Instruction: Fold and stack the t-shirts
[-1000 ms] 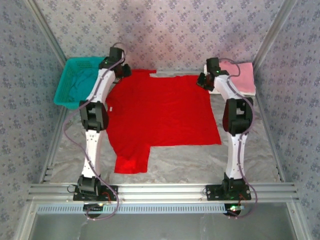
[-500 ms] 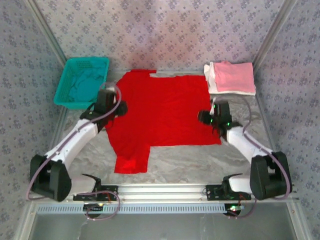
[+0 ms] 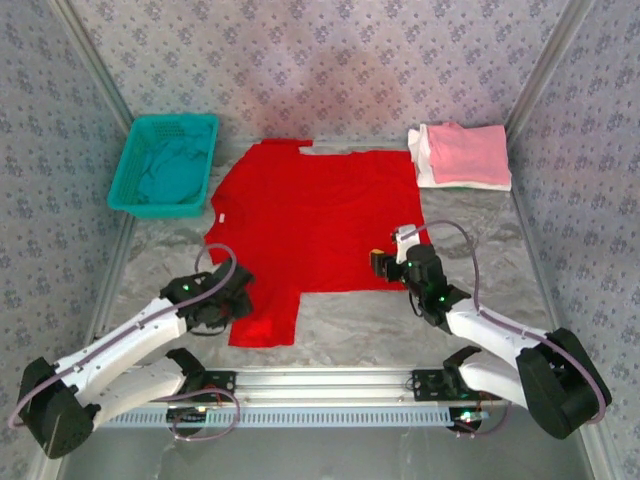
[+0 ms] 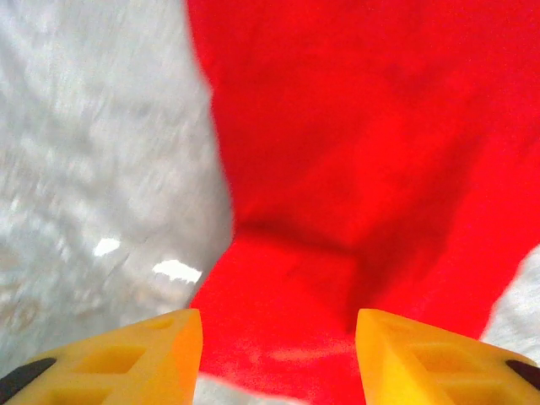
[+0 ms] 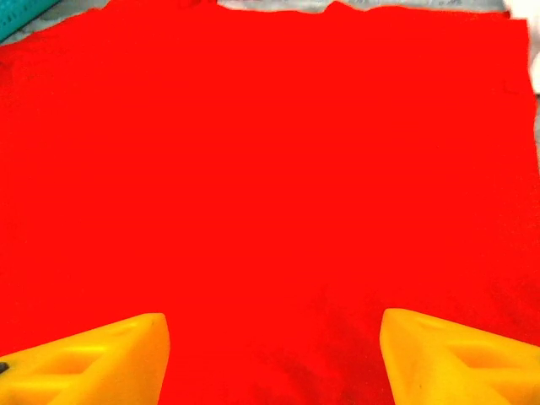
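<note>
A bright red t-shirt (image 3: 320, 220) lies spread flat in the middle of the table, one sleeve (image 3: 265, 318) sticking out toward the near edge. My left gripper (image 3: 232, 295) hovers low at that near sleeve (image 4: 287, 321), its yellow fingers (image 4: 143, 350) apart with nothing between them. My right gripper (image 3: 392, 262) stands open over the shirt's near right hem (image 5: 270, 211), empty too. A folded pink t-shirt (image 3: 470, 152) rests on a folded white one (image 3: 422, 160) at the back right. Teal cloth (image 3: 170, 170) lies bunched inside the basket.
The teal mesh basket (image 3: 130, 160) stands at the back left, next to the red shirt's far sleeve. Patterned walls close in the back and both sides. An aluminium rail (image 3: 330, 380) with both arm bases runs along the near edge.
Both arms have swung back from the shirt's far corners to its near edge, now lying low over the table. Both grippers have opened wider on the way.
</note>
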Controlling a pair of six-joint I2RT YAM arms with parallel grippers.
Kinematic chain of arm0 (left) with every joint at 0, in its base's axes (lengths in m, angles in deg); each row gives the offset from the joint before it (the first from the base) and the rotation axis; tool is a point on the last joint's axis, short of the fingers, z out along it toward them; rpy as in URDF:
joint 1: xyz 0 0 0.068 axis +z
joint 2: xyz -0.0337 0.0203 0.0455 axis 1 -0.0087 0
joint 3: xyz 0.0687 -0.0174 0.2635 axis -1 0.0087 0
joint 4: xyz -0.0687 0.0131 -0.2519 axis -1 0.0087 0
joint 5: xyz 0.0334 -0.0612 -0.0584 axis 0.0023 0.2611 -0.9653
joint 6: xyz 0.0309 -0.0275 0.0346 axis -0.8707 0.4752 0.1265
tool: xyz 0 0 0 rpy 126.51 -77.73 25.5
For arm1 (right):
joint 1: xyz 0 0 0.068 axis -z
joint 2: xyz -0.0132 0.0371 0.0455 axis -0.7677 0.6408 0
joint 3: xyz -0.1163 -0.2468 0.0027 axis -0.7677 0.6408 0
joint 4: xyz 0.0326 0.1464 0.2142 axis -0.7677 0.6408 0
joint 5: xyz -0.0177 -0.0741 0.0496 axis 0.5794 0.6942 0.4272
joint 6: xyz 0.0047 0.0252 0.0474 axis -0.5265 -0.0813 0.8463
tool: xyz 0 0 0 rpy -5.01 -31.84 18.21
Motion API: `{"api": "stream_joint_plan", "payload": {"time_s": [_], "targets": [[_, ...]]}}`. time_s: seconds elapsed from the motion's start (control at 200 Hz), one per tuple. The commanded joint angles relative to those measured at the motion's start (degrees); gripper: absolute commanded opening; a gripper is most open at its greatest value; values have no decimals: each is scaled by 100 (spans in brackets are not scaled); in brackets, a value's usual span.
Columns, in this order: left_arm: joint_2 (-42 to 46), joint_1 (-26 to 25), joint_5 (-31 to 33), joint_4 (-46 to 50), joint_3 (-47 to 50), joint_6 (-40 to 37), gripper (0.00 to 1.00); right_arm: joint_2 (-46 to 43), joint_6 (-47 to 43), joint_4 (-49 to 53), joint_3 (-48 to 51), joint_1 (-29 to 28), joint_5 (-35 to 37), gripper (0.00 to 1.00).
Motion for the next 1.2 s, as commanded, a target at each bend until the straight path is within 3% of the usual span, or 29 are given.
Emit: {"api": "stream_joint_plan", "payload": {"time_s": [0.0, 0.175, 0.44, 0.72, 0.939, 1.104, 1.194], "targets": [[338, -420, 129, 1009, 335, 1352, 51, -56, -84, -8, -151, -12, 348, 71], [618, -528, -157, 268, 1024, 1491, 51, -82, -37, 75, -173, 1, 374, 72], [342, -528, -319, -565, 1225, 1138, 49, 36, 44, 223, -262, 65, 412, 74], [88, -526, -494, -708, 1386, 1144, 42, 67, 52, 350, -327, 94, 470, 74], [96, -528, -403, -702, 1377, 1084, 25, 50, 70, 396, -333, 134, 522, 74], [112, -528, -222, -721, 1316, 985, 1, -8, 111, 478, -313, 234, 615, 75], [135, -523, -28, -502, 1141, 932, 0, -110, 234, 454, -225, 351, 689, 76]]}}
